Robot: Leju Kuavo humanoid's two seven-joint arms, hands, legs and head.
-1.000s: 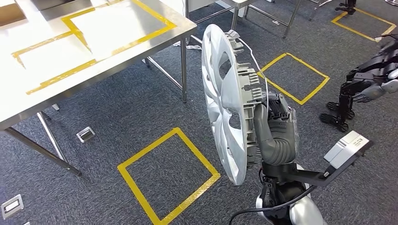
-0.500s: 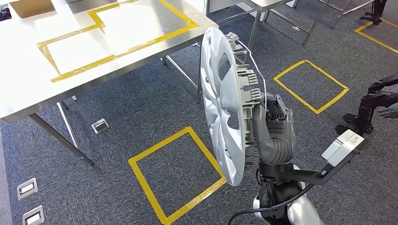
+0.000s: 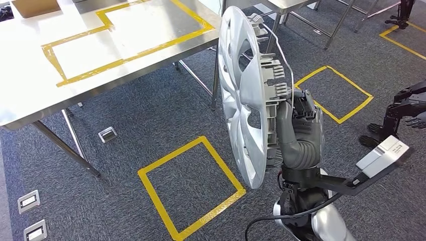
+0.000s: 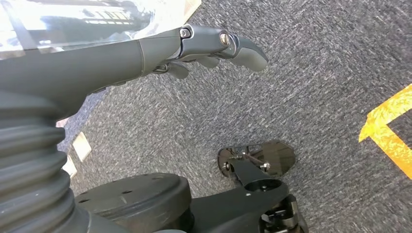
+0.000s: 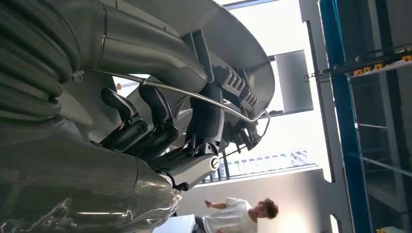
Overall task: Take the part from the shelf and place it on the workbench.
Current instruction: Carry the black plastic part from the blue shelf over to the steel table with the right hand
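Note:
The part is a silver hubcap (image 3: 241, 100), held upright on edge over the carpet, its face turned toward the workbench. My right hand (image 3: 296, 125) grips it from the back, fingers hooked around the clips and wire ring on its rim. The right wrist view shows the hubcap's grey back (image 5: 160, 43) close up, with my dark fingers (image 5: 155, 131) curled on the ring. The steel workbench (image 3: 30, 95), marked with yellow tape outlines, stands ahead to the left; the hubcap's top edge is near its right corner. My left hand (image 4: 209, 46) hangs over the carpet, fingers stretched out and holding nothing.
Yellow tape squares (image 3: 188, 186) mark the carpet below the hubcap and to the right. A cardboard box (image 3: 35, 6) sits at the bench's far corner. Another table's legs (image 3: 301, 15) stand behind. A dark robot (image 3: 402, 108) is at the right. A person (image 5: 238, 213) stands some way off.
The camera swung left early on, shifting the whole scene. Since then my right hand has lifted the hubcap a little higher.

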